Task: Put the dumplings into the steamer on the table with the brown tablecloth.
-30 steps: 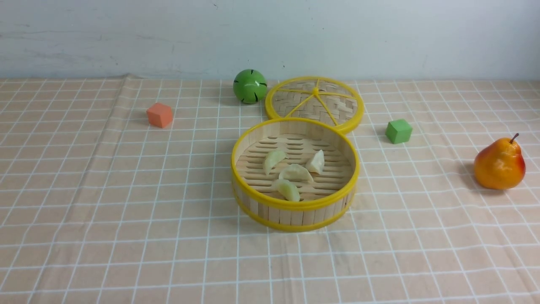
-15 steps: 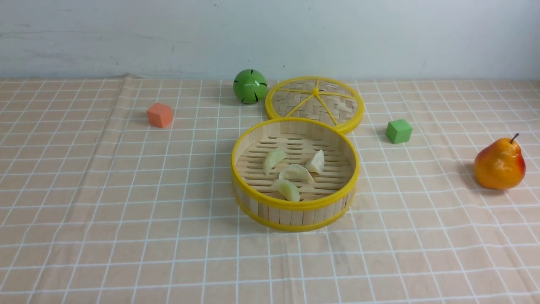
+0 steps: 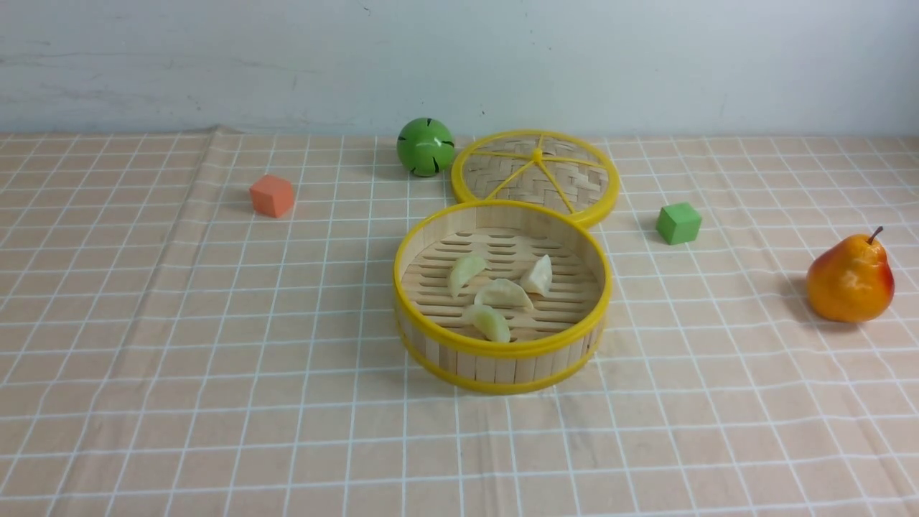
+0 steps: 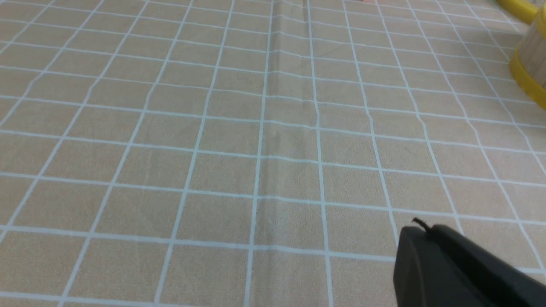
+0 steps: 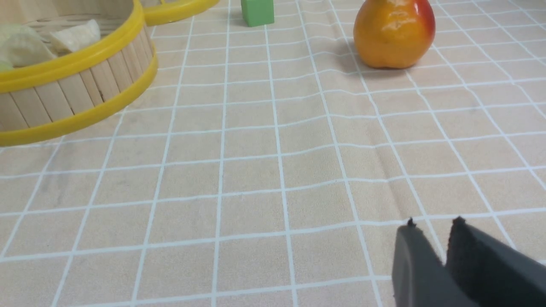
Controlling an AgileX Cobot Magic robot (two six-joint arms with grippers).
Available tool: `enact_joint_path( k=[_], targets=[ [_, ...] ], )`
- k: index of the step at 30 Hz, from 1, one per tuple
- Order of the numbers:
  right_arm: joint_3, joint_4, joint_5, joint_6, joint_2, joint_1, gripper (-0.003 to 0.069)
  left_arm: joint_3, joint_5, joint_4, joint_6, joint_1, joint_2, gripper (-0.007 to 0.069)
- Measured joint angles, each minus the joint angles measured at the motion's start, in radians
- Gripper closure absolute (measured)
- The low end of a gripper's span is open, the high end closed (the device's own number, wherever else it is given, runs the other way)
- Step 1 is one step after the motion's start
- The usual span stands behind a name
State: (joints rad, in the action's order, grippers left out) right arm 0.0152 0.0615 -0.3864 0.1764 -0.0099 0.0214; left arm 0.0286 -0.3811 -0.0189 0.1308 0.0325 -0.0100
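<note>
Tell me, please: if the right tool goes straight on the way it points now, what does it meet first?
Probably nothing soon. In the wrist view, only bare brown tablecloth lies ahead of the right tool; the pear stands far ahead, roughly in line, and the steamer is well off to one side. Depth is unclear.

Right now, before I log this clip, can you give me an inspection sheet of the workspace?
Surface: brown tablecloth with white grid, slightly creased, covers the table.
Job's things: four dumplings lie inside the steamer; none seen outside it.
Clutter: steamer lid touching behind the steamer, green ball, orange cube, green cube, pear.
Claws: left claw shut, empty; right claw slightly parted, empty; both low over bare cloth.
Cables: nothing seen.
Surroundings: plain pale wall.
</note>
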Motion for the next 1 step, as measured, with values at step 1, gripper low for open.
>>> enact_joint_path(
  k=[1],
  targets=[
    [0.000,0.000,0.000,0.000,0.000,0.000,0.0531,0.000,0.000,0.000,0.000,0.000,0.000,0.0635]
  ],
)
